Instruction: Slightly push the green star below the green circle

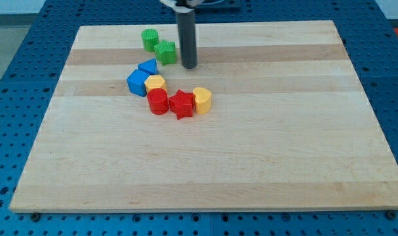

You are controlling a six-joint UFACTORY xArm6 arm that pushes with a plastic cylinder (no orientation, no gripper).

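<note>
The green star (165, 52) lies near the board's top, touching the green circle (149, 39), which is up and to its left. My tip (189, 66) rests on the board just to the right of the green star, a small gap apart and slightly lower. The dark rod rises straight up from it to the view's top edge.
Below the green pair is a cluster: a blue triangle (147, 66), a blue cube (138, 83), a yellow hexagon (155, 83), a red cylinder (158, 101), a red star (181, 103) and a yellow heart (202, 100). The wooden board (264, 144) lies on a blue perforated table.
</note>
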